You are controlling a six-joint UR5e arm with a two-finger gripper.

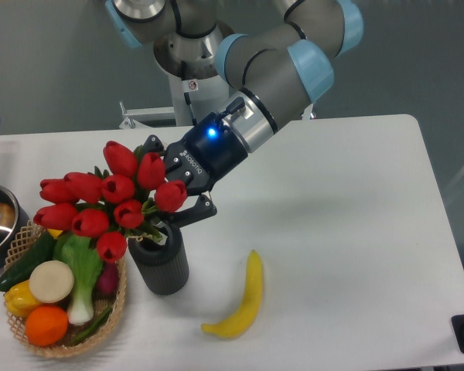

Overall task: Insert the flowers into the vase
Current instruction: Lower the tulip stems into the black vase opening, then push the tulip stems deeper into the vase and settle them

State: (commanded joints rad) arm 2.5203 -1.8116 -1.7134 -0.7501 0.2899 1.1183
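The gripper comes from the upper right and is closed around the stems of the flowers, just above the mouth of the vase. The stems seem already inside the mouth, but the bunch is tilted: its long axis leans up and to the left, over the basket. I judge the bunch must stand more upright before the gripper lets go.

My arm has grey tube links with light-blue joint caps, a silver wrist ring, and a black gripper with white lettering and a glowing blue light.
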